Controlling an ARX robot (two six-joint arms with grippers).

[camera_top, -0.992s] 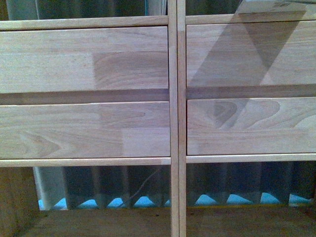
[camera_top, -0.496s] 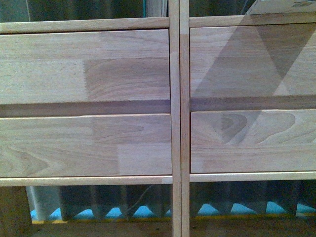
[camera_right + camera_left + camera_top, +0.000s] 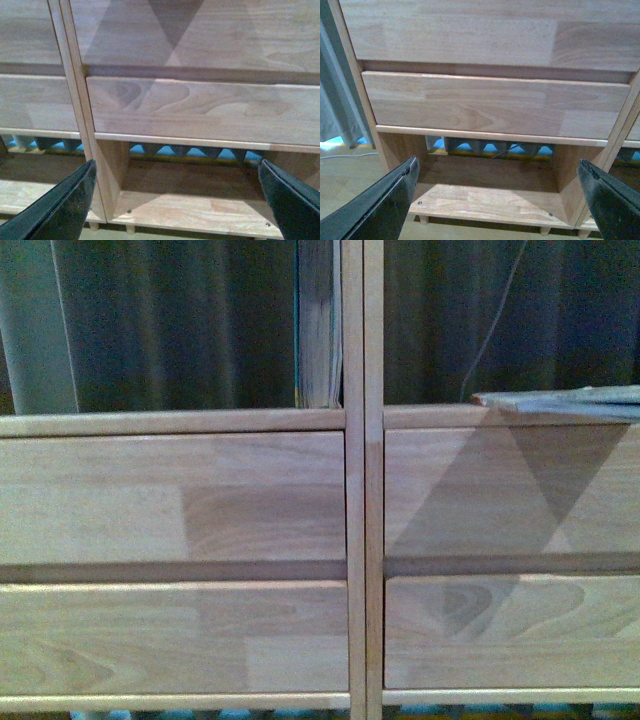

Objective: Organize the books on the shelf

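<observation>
- The shelf (image 3: 354, 540) fills the front view: four drawer fronts and a central divider.
- A teal book (image 3: 318, 330) stands upright in the open bay above the left drawers, against the divider.
- A thin book (image 3: 570, 400) lies flat above the right drawers, at the front edge.
- The left hand (image 3: 497, 165) is spread wide and empty, facing the lower left bay.
- The right hand (image 3: 176, 165) is spread wide and empty, facing the lower right bay.

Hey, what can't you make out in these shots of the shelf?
Front view: the upright book is cut off by the top edge, and its cover is unseen.
Front view: the flat book runs off the right edge, hiding its title.
Wrist views: upper compartments of the shelf lie out of frame.
</observation>
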